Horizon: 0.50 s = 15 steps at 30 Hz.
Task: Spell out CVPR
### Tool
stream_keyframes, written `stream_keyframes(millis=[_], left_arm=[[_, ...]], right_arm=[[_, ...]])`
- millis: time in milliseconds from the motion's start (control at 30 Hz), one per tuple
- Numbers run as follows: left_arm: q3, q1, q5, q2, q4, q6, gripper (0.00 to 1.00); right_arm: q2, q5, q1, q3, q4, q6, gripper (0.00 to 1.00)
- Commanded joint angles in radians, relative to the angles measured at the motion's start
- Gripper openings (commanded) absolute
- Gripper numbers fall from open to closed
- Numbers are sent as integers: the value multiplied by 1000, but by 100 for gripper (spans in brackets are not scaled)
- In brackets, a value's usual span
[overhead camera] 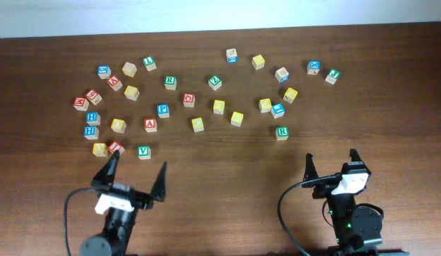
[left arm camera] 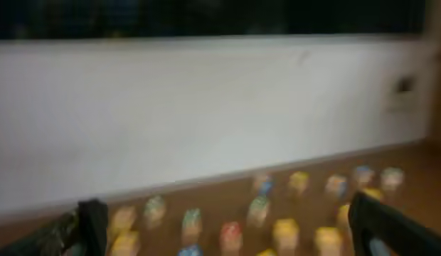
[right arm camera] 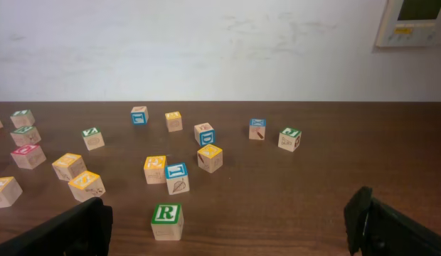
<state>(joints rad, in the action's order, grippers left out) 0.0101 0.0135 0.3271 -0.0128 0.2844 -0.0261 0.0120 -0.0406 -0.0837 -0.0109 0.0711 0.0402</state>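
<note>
Many lettered wooden blocks lie scattered across the far half of the brown table (overhead camera: 227, 192). A green V block (overhead camera: 144, 151) sits just ahead of my left gripper (overhead camera: 139, 165), which is open and empty. A blue P block (overhead camera: 163, 109) lies farther back. A green R block (overhead camera: 282, 132) lies ahead and left of my right gripper (overhead camera: 331, 158), also open and empty. That R block shows in the right wrist view (right arm camera: 167, 220) between the open fingers (right arm camera: 227, 231). The left wrist view is blurred; its fingers (left arm camera: 227, 238) are spread wide. I cannot pick out a C block.
A second green R block (overhead camera: 170, 82) lies at the back left. Red and yellow blocks (overhead camera: 108, 148) sit close to the left gripper's left finger. A white wall (right arm camera: 206, 50) stands behind the table.
</note>
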Motion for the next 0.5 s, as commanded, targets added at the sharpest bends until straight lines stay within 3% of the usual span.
stream_keyframes(millis=[0,33,167,233,300,333,400,467], left_arm=[[3,2,124,6,244,-50,99],[31,2,95,-2,312,-50,99],[237,2,32,-112,261,-50,99],[414,2,35,-219,23,-57,99],[722,2,53,-448,-414,-56,99],[827,2,137,-544,-542,-56,99],[950,2,270,-690,-676,-56,99],[1013,2,287,-830,-664,-71,99]], right_arm=[[-9,-1,7,5,8,-6,98],[-9,-1,7,5,8,-7,98],[-9,-1,7,5,8,-6,98],[-9,-1,7,5,8,-6,98],[-9,-1,7,5,8,-6,98],[-9,-1,7,5,8,-6,98],[-9,-1,7,5,8,-6,98],[-9,-1,7,5,8,-6,98]])
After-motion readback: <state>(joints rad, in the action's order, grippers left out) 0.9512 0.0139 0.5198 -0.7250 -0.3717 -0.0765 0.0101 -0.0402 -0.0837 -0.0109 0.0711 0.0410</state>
